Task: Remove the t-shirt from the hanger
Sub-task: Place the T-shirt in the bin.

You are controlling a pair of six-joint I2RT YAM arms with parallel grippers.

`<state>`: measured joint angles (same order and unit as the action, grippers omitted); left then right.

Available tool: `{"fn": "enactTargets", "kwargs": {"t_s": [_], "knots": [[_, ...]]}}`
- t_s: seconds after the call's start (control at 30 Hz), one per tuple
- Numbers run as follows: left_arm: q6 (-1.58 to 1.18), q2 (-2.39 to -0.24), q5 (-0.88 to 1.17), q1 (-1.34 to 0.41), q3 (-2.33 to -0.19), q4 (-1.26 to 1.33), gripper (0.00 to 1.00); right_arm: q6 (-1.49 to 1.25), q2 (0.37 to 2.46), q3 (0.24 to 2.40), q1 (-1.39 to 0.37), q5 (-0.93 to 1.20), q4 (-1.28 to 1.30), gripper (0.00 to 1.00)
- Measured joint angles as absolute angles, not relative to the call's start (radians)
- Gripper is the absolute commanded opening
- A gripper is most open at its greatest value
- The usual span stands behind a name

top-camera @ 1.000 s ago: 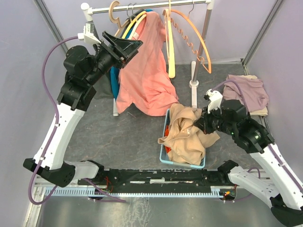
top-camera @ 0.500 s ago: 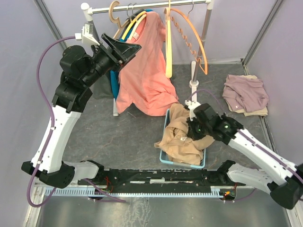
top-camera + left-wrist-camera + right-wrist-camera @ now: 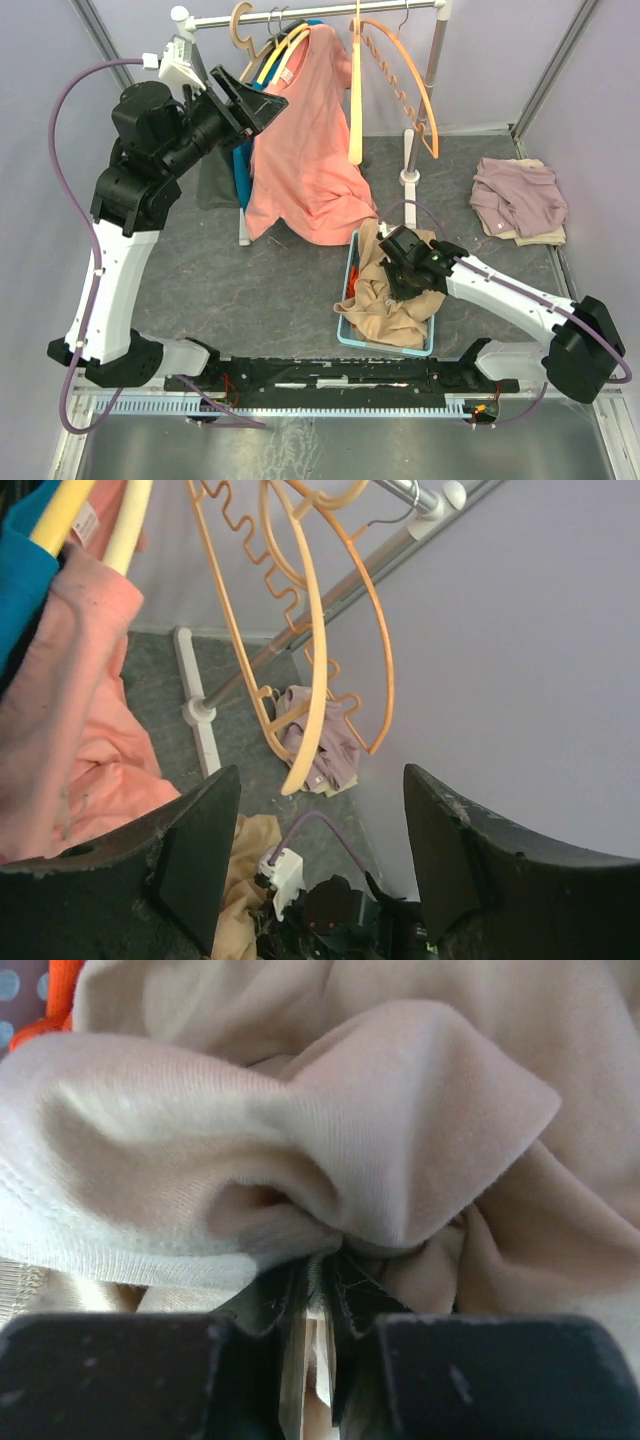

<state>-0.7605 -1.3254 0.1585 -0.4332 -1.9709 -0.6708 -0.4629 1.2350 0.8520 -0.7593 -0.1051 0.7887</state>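
A salmon t-shirt [image 3: 305, 150] hangs on a yellow hanger [image 3: 285, 45] on the rack rail [image 3: 330, 12]; it also shows in the left wrist view [image 3: 70, 720]. My left gripper [image 3: 262, 103] is open and empty, held high just left of the shirt's shoulder, and in its own view [image 3: 320, 780] the jaws stand wide apart. My right gripper [image 3: 400, 262] is low in the blue basket [image 3: 390, 348], shut on a fold of a beige t-shirt [image 3: 385, 310]. In the right wrist view the jaws [image 3: 322, 1260] pinch that beige cloth [image 3: 400, 1110].
An orange wavy hanger [image 3: 415, 90] and a cream hanger [image 3: 355, 110] hang bare on the rail. A teal garment [image 3: 242, 165] hangs behind the salmon shirt. The rack's white post [image 3: 408, 170] stands behind the basket. A mauve clothes pile [image 3: 520, 200] lies at the right.
My right arm has swung left and down, carrying the beige t-shirt deeper into the basket. My left arm has drawn back a little to the left, still open.
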Motion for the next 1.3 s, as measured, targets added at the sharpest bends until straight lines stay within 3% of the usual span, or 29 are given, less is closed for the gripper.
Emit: {"fn": "enactTargets", "kwargs": {"t_s": [0.13,0.3,0.73,1.3], "knots": [[-0.689,-1.38,0.115,-0.433,-2.027,-0.724,0.76,-0.484,1.237,0.85,-0.759,-0.087,0.774,0.36],[-0.612,-1.479,0.076,-0.433,-2.089,-0.77,0.78,-0.5,1.138,0.862,-0.759,-0.089,0.78,0.4],[-0.503,-1.633,-0.032,-0.433,-2.246,-0.812,0.79,-0.422,0.932,1.172,-0.759,-0.119,0.807,0.44],[-0.477,-1.658,-0.104,-0.433,-2.265,-0.781,0.79,-0.3,0.992,1.472,-0.759,-0.11,0.786,0.46]]}}
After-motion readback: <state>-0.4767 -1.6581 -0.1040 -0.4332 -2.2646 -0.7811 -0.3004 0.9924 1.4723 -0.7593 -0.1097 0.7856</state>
